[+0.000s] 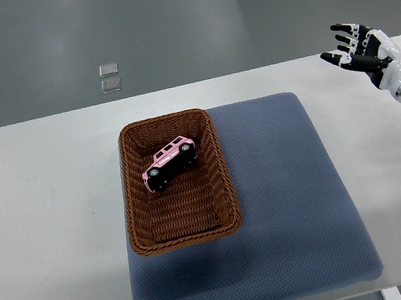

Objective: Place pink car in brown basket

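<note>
So your right hand [357, 49] is hanging out at the far right edge of the table [52, 217], well away from the brown basket [185, 231]. The fingers [341, 42] are spreading apart, loosely extended and pointing back toward the basket's side of the scene, and they're not gripping or touching anything at all. The palm is sitting empty, with the white-and-black wrist trailing off toward the picture's right border.

Moving inward from there, you're looking at a blue-grey mat [292, 204] covering the middle of the table, and the basket is sitting on that mat's left part, its left wall hanging just past the mat's edge onto bare tabletop.

The pink car [170, 163] is lying inside the basket, in the half farther from you, angled diagonally, wheels facing your side, so it's tipping a bit onto its side against the woven floor. It's well apart from the hand.

Beyond the basket, off the table on the grey floor, two small clear squares [109, 77] are sitting one behind the other.
</note>
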{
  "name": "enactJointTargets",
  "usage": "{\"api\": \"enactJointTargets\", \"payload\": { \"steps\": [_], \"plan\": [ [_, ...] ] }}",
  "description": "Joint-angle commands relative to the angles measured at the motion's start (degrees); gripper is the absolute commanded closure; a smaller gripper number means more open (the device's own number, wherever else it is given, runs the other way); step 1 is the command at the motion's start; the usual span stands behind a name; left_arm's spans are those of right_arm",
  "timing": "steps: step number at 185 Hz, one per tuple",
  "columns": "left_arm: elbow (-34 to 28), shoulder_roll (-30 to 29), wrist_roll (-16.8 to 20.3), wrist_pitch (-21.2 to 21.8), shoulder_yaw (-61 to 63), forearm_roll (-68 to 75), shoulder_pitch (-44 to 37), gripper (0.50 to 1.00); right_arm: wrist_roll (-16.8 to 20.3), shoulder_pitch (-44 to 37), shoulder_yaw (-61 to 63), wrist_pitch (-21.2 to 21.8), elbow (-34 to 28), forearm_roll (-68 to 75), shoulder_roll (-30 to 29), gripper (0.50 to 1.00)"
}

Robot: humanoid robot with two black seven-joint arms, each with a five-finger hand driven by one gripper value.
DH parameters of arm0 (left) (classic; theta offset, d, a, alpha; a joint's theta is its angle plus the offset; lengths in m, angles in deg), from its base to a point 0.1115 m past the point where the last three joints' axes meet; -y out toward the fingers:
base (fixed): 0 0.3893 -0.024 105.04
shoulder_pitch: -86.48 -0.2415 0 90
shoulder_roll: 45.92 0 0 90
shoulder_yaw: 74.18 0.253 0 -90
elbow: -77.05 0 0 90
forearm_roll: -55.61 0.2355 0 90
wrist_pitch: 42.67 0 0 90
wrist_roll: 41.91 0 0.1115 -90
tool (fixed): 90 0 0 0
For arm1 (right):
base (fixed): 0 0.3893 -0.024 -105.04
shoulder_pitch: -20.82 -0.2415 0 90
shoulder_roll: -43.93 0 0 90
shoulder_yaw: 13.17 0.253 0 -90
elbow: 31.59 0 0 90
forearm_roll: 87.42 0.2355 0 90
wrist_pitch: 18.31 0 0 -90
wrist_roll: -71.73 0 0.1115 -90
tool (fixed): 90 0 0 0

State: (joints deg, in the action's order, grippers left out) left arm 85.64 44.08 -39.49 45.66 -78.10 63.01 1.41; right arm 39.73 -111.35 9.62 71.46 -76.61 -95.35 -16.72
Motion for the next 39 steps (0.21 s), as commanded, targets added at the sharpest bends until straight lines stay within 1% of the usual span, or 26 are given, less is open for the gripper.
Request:
{"api": "enactJointTargets", "payload": {
  "steps": [1, 39],
  "plan": [
    [0.02, 0.00, 0.13, -0.09, -0.03, -0.01, -0.01, 0.500, 0.00, 0.16, 0.50, 0.14, -0.07, 0.01, -0.60, 0.587],
    [0.02, 0.00, 0.30, -0.09, -0.12, -0.01, -0.01, 0.500, 0.00, 0.60, 0.41, 0.32, -0.42, -0.07, -0.95, 0.587]
  ]
}}
